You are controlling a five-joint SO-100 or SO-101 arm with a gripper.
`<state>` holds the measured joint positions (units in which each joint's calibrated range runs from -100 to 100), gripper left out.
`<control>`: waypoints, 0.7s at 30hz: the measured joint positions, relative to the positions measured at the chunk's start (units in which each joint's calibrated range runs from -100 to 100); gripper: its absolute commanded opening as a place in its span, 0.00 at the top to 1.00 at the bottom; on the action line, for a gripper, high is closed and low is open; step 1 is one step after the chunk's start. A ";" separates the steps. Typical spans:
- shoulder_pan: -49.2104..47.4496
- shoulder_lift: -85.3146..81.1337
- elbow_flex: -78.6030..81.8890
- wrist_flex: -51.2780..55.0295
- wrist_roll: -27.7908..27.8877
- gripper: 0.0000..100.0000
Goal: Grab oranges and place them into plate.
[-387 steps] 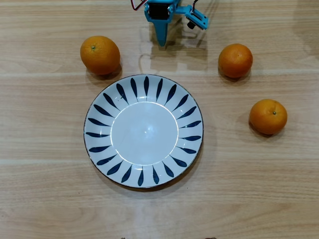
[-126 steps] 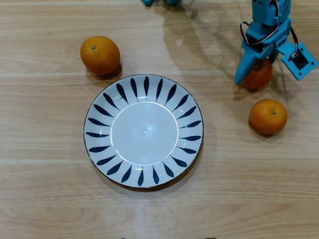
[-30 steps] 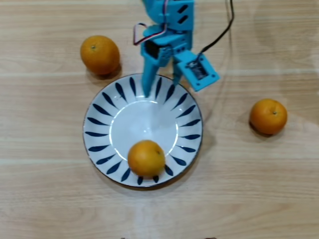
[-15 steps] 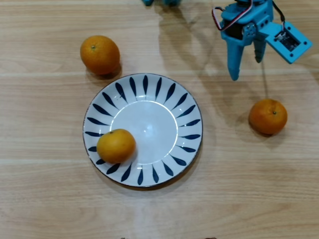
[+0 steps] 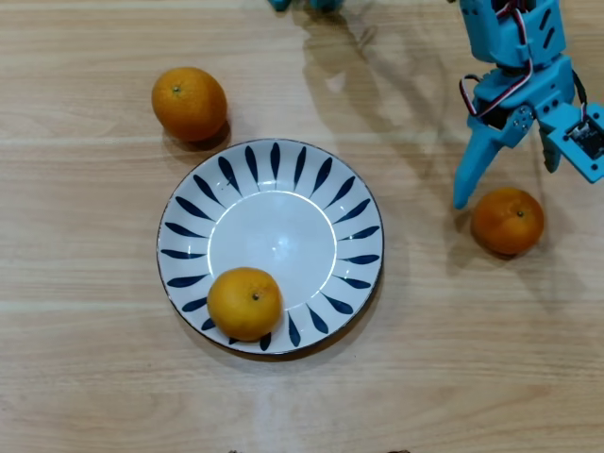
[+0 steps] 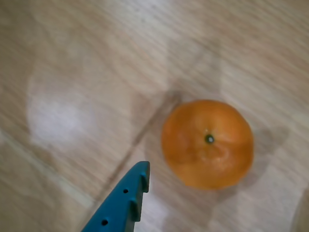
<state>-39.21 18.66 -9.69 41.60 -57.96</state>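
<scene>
In the overhead view the white plate (image 5: 283, 226) with dark blue leaf strokes lies at the centre, and one orange (image 5: 245, 303) rests on its lower rim. A larger orange (image 5: 189, 104) sits on the table at the plate's upper left. Another orange (image 5: 508, 220) lies on the table at the right. My blue gripper (image 5: 505, 185) hangs open just above that right orange, holding nothing, its long finger (image 5: 467, 175) to the orange's left. The wrist view shows the same orange (image 6: 207, 143) from above, with one blue finger (image 6: 126, 195) to its lower left.
The surface is a light wooden table (image 5: 453, 359) with plank seams. Part of the arm's blue base (image 5: 307, 4) shows at the top edge of the overhead view, and a circuit board (image 5: 587, 140) juts out at the gripper's right.
My gripper swung from the plate's top to the right and down over the right orange. The orange in the plate rolled left, then back to the lower rim.
</scene>
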 measured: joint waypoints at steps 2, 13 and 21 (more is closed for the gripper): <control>0.00 2.37 0.00 -2.50 -0.37 0.49; 0.00 13.12 0.00 -11.63 -2.09 0.50; 0.00 14.81 0.00 -15.76 -2.09 0.75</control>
<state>-39.21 33.47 -9.69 25.84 -60.04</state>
